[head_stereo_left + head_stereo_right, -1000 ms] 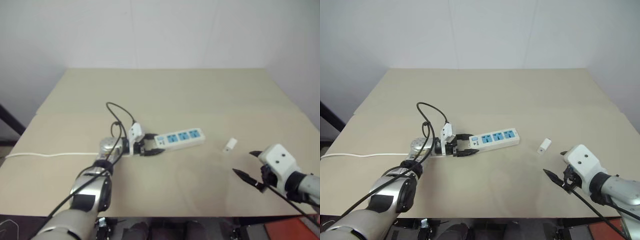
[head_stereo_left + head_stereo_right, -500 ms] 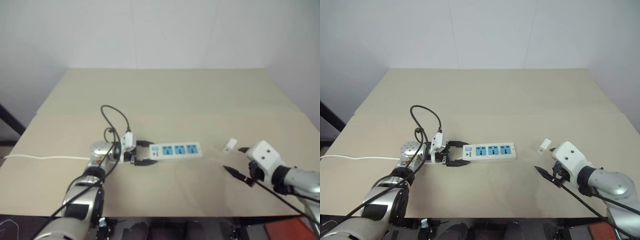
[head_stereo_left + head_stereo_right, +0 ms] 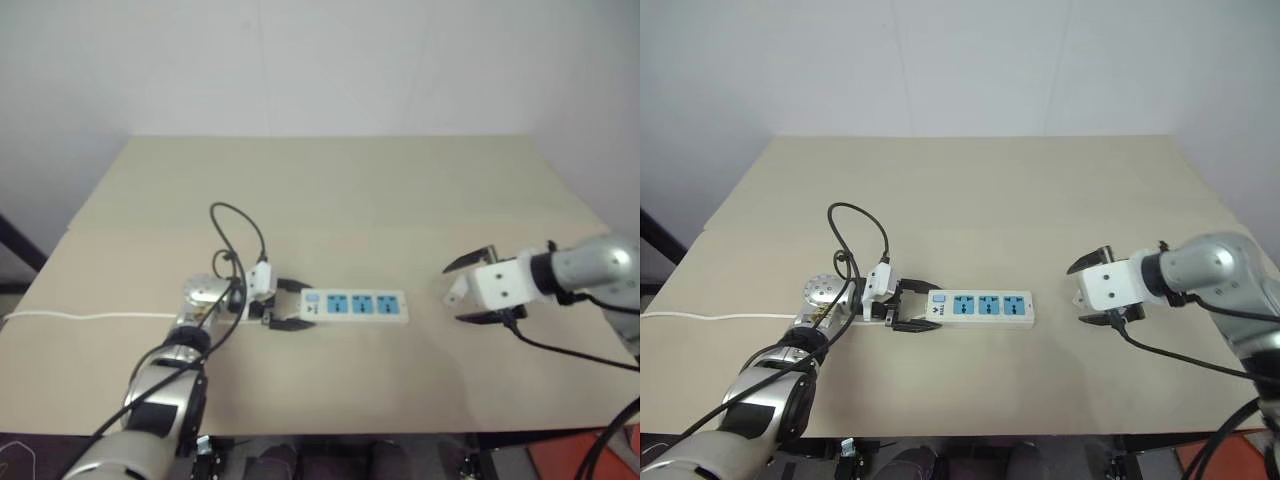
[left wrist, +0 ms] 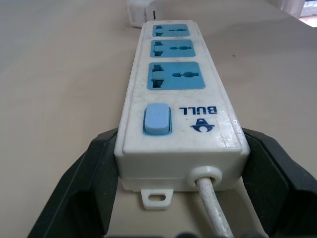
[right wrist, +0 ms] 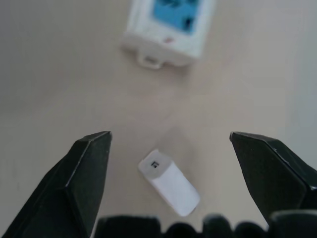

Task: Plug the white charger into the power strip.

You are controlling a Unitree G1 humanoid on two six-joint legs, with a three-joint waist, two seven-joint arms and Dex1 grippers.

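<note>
We see the power strip [image 3: 355, 305], a long flat bar of smooth white plastic with three blue sockets and a pale blue switch, lying flat near the middle of the desk [image 3: 330, 190]. Its thin round white cord [image 3: 90, 317] leaves the switch end and runs to the left edge of the desk. The left gripper [image 3: 285, 307] has its black fingers [image 4: 89, 183] closed on both sides of the switch end, so it holds the strip. The white charger [image 5: 169, 182] is a small rectangular block of glossy white plastic with rounded edges; it lies on the desk to the right of the strip, well apart from it. The right gripper [image 3: 1095, 290] hangs above the charger with its pointed black fingers [image 5: 86, 171] wide, one on each side, and we cannot tell any touch. The desk has a plain matte beige top, with a faint seam across it. Behind it stands a bare white wall [image 3: 320, 60].
</note>
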